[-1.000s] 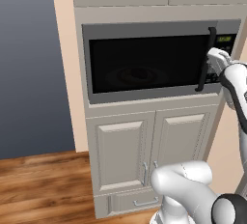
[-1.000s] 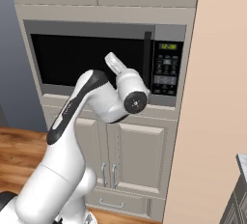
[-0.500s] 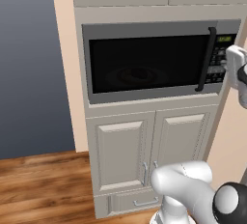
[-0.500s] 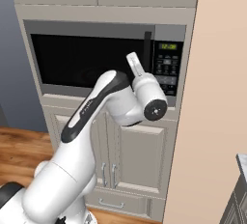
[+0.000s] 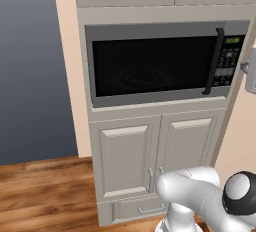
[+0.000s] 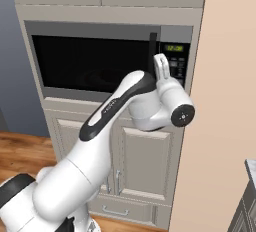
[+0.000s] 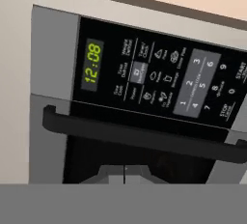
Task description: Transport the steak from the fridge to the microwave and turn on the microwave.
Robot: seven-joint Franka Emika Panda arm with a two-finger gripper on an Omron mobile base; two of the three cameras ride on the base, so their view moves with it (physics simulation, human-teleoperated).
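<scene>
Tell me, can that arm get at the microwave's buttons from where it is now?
Probably yes. The gripper sits right before the button panel beside the handle, with nothing between them. The microwave door looks closed.

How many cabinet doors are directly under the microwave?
2: the left cabinet door and the right cabinet door, side by side below the microwave. The arm partly hides them in the right base view.

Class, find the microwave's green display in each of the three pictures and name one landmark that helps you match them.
Left base view: green display at upper right, atop the button panel.
Right base view: display right of centre, just above the robot's wrist.
Hand view: display at upper left, rotated sideways, reading 12:08.
Shared landmark: the dark bar handle beside the panel.
</scene>
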